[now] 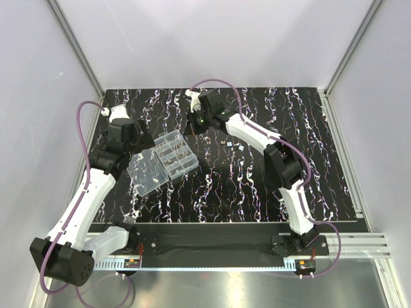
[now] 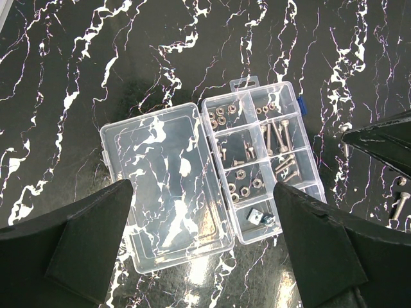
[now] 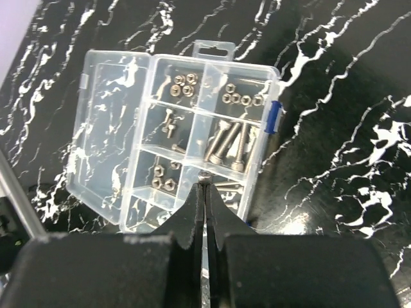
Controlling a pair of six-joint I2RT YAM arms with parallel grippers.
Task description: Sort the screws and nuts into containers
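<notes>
At the left of the black, white-streaked desk point(image 1: 257, 192), our left end effector point(image 2: 202, 187) hangs above the organiser box point(image 1: 164, 160). Its fingers point(image 2: 83, 247) are spread wide apart and hold nothing. Below it the clear lid point(image 2: 164, 192) is folded open and lies flat on the desk to the left of the tray.

Just right of the lid are the containers point(image 2: 260, 160). We see nuts point(image 2: 219, 117) grouped in several of them. Longer screws point(image 2: 277, 136) lie in the middle compartments on the right side. A blue latch point(image 3: 273, 117) sits on the tray's outer edge.

Further right, our right end effector point(image 3: 204, 187) is poised over the tray's edge with its fingers pressed together. A tiny silvery piece shows right at the tips. We cannot tell whether it is pinched there or lying in the compartment beneath.

To the right of the box, a few loose screws point(image 2: 399, 206) lie on the bare desk.
</notes>
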